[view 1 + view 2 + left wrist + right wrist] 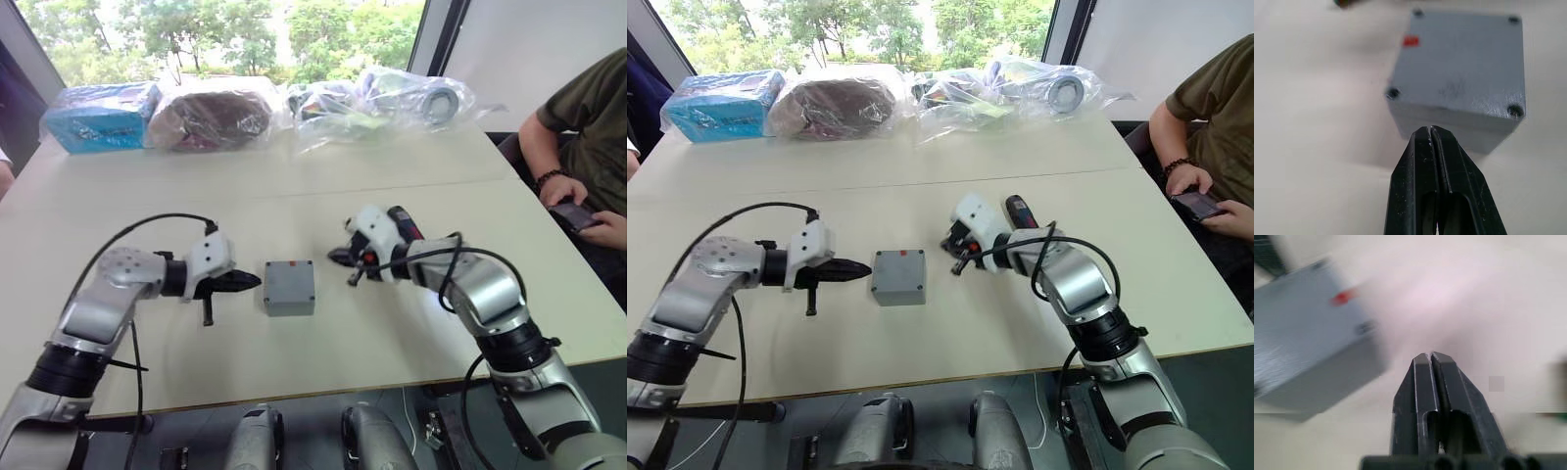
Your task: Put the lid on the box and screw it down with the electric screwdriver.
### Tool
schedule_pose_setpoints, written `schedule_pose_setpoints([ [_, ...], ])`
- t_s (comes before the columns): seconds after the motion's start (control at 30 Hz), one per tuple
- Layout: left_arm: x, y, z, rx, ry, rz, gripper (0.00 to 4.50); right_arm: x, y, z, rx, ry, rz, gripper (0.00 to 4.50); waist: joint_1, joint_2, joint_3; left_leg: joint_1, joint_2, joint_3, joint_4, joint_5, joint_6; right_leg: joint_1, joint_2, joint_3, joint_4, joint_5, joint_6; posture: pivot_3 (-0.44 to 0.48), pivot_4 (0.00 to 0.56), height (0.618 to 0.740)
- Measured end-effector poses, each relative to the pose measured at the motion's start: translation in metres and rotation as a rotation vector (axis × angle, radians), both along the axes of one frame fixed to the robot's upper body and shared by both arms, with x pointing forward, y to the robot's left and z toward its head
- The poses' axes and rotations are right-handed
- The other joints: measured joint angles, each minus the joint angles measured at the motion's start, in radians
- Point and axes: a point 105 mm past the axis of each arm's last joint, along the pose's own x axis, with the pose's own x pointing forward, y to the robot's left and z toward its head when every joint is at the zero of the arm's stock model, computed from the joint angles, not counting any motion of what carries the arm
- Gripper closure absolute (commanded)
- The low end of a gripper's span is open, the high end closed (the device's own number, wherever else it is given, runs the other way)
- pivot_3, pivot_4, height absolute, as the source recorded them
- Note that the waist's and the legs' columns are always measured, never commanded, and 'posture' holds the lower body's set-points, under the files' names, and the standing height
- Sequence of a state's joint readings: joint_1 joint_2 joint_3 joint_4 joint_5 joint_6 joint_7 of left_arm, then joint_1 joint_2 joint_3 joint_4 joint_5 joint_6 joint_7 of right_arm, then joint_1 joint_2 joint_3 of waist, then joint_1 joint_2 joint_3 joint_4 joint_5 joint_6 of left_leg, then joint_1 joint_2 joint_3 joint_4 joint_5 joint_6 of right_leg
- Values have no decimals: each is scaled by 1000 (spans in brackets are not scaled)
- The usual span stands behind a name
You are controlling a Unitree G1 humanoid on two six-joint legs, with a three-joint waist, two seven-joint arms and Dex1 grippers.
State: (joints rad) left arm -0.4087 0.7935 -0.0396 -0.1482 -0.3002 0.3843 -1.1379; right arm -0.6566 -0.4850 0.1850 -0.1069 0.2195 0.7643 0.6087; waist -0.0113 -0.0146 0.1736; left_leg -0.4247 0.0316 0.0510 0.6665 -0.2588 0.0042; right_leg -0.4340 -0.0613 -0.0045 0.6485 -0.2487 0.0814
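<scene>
Counts:
- 1 grey box (289,287) on the surface (323,196), lid (1464,63) sitting on top. 1 red mark (1410,41) near one lid edge.
- 4 corner screw holes in the lid; one at (1393,92).
- 2 grippers: left gripper (251,282) at 9 o'clock of the box, right gripper (335,257) at 2 o'clock. 2 black fingers each, pressed together on both.
- 1 electric screwdriver (402,223), lying behind the right wrist.
- About 4 plastic-wrapped bundles along the far edge, 12 o'clock: 1 blue package (98,117), 1 dark bundle (211,117), 2 clear bags (411,98); the clear ones overlap, count uncertain.
- 1 person (588,127) at 3 o'clock, 1 phone (573,215) in hand.
</scene>
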Motion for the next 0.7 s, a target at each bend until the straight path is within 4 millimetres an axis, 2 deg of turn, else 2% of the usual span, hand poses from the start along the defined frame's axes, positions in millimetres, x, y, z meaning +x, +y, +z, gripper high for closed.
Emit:
schedule_pose_setpoints([
  [0.1, 1, -11, 24, -53, -54, -8, 4500, 23, -19, 12, 21, -46, -100, 3390, 1, 0, 0, 0, 0, 0, 0, 0, 0, 1, 0, 0, 0, 0, 0, 0, 150, 740],
  [0.2, 1, -22, 38, -93, -85, -21, 4500, 36, -27, 3, 25, -27, -148, 2200, -2, 0, 0, 0, 0, 0, 0, 0, 0, 1, 1, 0, 0, 0, 0, 0, 150, 740],
  [0.37, 5, -27, 45, -124, -88, -3, 4500, 44, -29, -27, 52, 84, -172, 2200, -7, 0, 0, 0, 0, 0, -1, 0, 0, 0, 1, 0, 0, 0, 0, 0, 150, 740],
  [0.7, 1, -36, 49, -131, -96, -36, 4500, 49, -19, -35, 91, 113, -145, 2200, -3, 0, 0, 0, 0, 0, 0, 0, 0, 0, 1, 0, 0, 0, 0, 0, 150, 740],
])
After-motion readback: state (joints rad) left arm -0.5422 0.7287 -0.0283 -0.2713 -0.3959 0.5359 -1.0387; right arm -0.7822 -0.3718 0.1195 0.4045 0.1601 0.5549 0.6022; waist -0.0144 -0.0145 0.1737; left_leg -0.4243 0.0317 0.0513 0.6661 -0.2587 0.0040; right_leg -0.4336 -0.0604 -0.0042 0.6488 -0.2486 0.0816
